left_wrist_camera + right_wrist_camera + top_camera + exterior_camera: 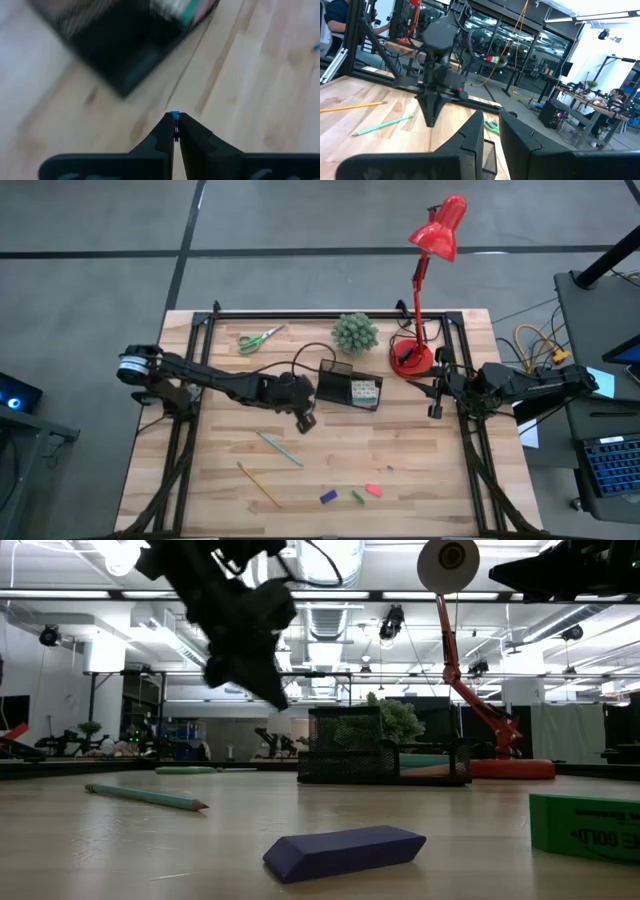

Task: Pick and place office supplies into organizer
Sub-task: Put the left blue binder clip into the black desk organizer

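Observation:
The black organizer stands mid-table with the white dotted cube in it. My left gripper hangs above the table just near-left of it, shut on a tiny blue piece. The green-handled scissors lie toward the far edge. The teal pen and yellow pencil lie nearer. A blue piece, a green piece and a pink piece lie by the near edge. My right gripper waits at the right side, fingers slightly open. My left gripper pinches a tiny blue piece between the very tips of its two fingers, with only a sliver of it showing. The fingers point down and the piece is lifted clear of the table.
A spiky green potted plant stands behind the organizer and the red lamp's base to its right. In the low view a blue eraser and a green eraser lie close to the near edge. Bare wood lies between pen and organizer.

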Controlling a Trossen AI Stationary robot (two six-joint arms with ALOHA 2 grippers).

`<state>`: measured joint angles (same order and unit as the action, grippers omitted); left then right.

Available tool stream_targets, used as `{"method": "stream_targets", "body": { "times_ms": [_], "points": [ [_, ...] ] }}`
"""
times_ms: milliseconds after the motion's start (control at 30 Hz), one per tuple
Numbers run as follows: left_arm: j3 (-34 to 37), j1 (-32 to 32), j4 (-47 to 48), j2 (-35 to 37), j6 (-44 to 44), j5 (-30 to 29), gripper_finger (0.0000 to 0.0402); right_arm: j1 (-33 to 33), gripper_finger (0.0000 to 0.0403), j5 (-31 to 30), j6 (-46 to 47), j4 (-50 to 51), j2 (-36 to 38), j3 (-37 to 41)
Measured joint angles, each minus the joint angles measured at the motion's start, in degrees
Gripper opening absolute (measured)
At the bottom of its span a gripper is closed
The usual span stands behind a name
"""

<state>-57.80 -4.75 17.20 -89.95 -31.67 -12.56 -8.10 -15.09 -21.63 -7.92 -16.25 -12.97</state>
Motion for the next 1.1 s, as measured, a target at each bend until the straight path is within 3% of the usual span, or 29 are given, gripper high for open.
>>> {"method": "stream_targets", "body": {
  "times_ms": [400, 767, 1100],
  "points": [
    [0.1, 4.7, -10.5, -4.3, 8.2, -0.2, 0.0002, 0.0, 0.0052, -0.1, 0.0, 0.2, 0.1, 0.0],
    [-3.2, 6.2, -11.0, -11.9, 8.7, -1.4, 0.0002, 0.0, 0.0052, -0.1, -0.4, 0.3, 0.0, 0.0],
    [-4.2, 6.9, -10.9, -13.3, 8.5, -1.5, 0.0002, 0.0, 0.0052, -0.1, -0.5, 0.2, 0.0, 0.0]
  ]
}}
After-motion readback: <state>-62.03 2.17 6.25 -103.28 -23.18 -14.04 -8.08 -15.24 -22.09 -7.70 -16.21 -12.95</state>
